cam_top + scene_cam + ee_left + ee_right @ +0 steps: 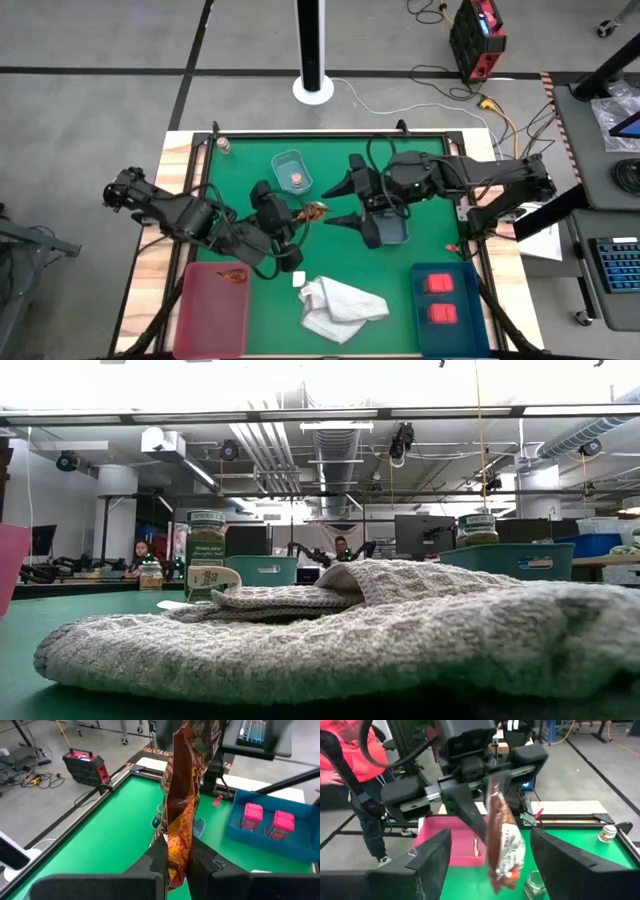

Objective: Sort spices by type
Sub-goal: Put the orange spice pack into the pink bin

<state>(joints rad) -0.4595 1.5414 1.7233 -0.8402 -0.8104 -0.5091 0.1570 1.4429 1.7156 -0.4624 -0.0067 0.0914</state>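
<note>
Left gripper [177, 862], over the table's middle, clamped on a red-orange and brown packet [182, 795] held upright in the air. Right gripper [487, 865] facing it with fingers spread wide, gripping nothing. Best carried high toward the pink tray [215, 305] at the near left corner, where another packet [236, 275] lies, then lowered flat. White cloth [340, 308] near the front edge close beside the route. Pink-topped jars [441, 298] in the blue tray [478, 320], near right corner.
</note>
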